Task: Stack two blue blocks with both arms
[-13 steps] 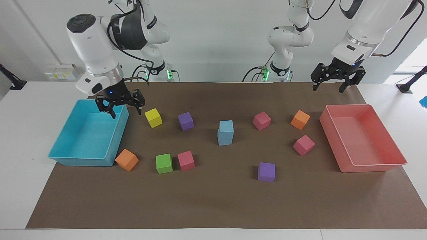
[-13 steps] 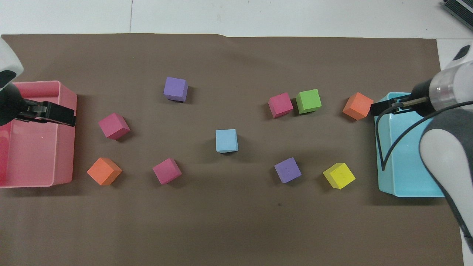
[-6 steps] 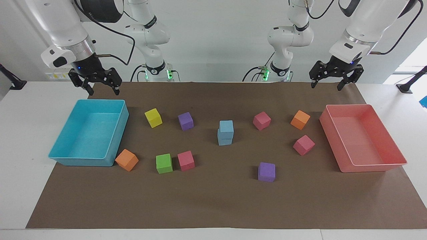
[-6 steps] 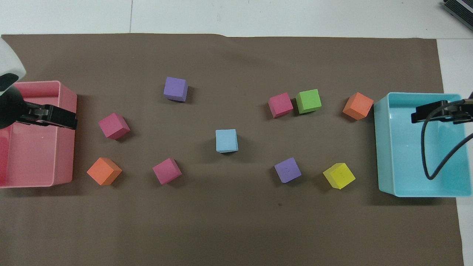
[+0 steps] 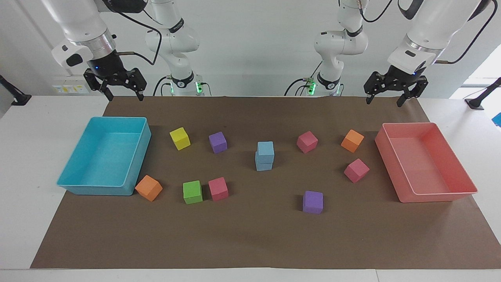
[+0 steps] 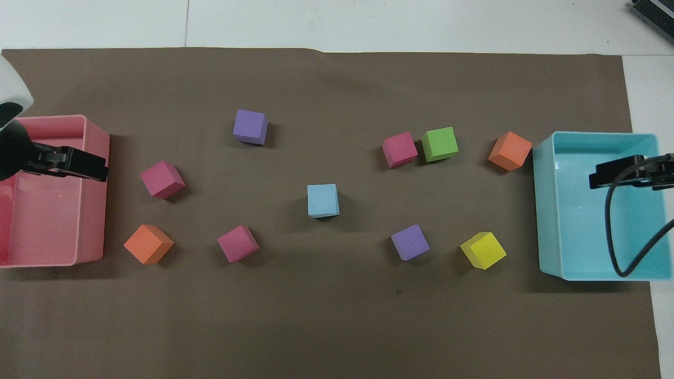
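At the middle of the brown mat (image 5: 250, 243), one blue block (image 5: 265, 149) sits squarely on the other blue block (image 5: 263, 165). Both grippers hang raised, spread wide and holding nothing: the left gripper (image 5: 386, 98) over the mat's edge near the pink tray (image 5: 438, 194), the right gripper (image 5: 123, 95) near the turquoise tray (image 5: 94, 190).

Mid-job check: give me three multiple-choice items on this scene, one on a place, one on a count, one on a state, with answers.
1. Where is the upper blue block?
A. in the turquoise tray
B. on the lower blue block
C. beside the green cube

2. How many purple cubes are on the mat?
A. one
B. two
C. three

3. What does the right pincer hold?
A. nothing
B. a blue block
C. a yellow cube

Answers: 1 B, the facing view shows them stacked; 2 B, one nearer the robots, one farther; 3 A, fingers spread, nothing between.
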Controlling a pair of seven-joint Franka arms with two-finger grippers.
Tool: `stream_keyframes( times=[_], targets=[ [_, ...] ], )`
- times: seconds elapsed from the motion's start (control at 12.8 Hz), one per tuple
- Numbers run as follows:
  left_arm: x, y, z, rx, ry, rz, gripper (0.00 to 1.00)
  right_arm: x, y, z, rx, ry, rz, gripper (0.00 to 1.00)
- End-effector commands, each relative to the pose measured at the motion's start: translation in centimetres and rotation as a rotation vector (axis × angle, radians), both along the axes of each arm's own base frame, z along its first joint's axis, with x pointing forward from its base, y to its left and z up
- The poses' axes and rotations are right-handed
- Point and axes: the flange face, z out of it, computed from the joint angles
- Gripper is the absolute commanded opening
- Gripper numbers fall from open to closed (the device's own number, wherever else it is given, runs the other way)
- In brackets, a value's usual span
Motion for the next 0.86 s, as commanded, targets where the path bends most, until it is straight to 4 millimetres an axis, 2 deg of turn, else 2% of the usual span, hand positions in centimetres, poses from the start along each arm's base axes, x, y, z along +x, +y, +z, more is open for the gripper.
stream_keyframes(
  times=[0.0,0.24,0.78],
  targets=[
    [0.2,0.4,0.5,0.013,-0.010,-0.012,1.00,-0.5,0.3,0.5,-0.037,0.006,-0.002,1.00],
    [-0.3,0.1,0.4,0.017,0.019,-0.017,1.00,-0.9,1.0,1.7,-0.078,0.006,0.010,1.00],
    [-0.7,0.0,0.4,0.016,0.032,-0.019,1.00,-1.1,1.0,1.9,-0.062,0.000,0.008,1.00]
  ],
)
